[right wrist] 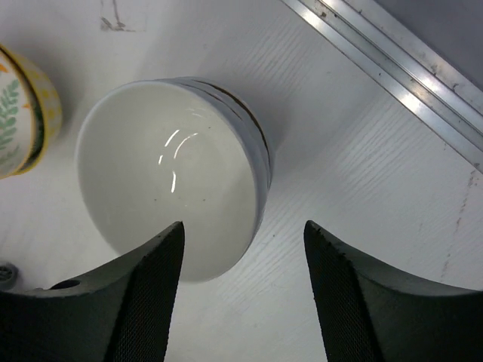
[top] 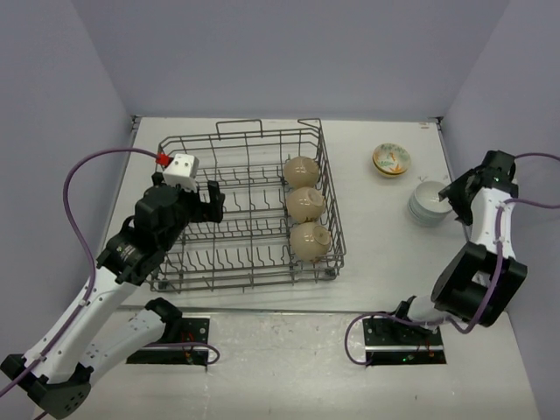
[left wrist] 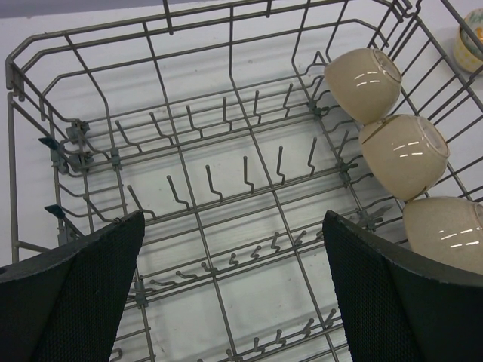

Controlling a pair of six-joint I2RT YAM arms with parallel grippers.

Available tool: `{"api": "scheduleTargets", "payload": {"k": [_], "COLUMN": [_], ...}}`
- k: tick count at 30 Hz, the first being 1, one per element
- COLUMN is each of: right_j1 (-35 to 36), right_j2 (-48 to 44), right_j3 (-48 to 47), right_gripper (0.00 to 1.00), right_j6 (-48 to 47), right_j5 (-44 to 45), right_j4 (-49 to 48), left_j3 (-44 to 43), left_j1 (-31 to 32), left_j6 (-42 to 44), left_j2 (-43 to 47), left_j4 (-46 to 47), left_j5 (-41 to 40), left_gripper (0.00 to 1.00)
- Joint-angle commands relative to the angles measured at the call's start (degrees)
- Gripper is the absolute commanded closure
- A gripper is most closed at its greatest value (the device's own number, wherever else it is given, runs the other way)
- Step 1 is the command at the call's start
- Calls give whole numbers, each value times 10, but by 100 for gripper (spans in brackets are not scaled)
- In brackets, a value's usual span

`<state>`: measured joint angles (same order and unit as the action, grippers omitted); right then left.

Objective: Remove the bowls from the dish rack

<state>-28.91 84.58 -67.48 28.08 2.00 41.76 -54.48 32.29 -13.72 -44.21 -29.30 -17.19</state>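
Note:
The grey wire dish rack sits left of centre; it also fills the left wrist view. Three beige bowls stand on edge in a row along its right side, seen too in the left wrist view. A stack of white bowls stands on the table at the right, with the yellow painted bowl behind it. My left gripper is open and empty over the rack's left half. My right gripper is open and empty, its jaws astride the near rim of the white stack.
The yellow bowl's side shows at the left edge of the right wrist view. A metal rail marks the table's right edge close to the white stack. Grey walls close in the table on three sides.

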Motion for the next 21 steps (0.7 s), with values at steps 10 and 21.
{"api": "scheduleTargets", "payload": {"k": [10, 21], "right_j1": [141, 357], "right_j2": [-129, -191], "right_j3": [-73, -145], "right_gripper": [11, 1], "right_j6": [57, 73], "right_j5": [54, 97], "right_j4": [-4, -30], "left_j3": [-33, -119], "left_j1": [-4, -20], "left_j6": [-32, -225], "left_j2": [-23, -259], "left_j4": [38, 186], "left_j5": [71, 265], "left_gripper": [0, 1]}}
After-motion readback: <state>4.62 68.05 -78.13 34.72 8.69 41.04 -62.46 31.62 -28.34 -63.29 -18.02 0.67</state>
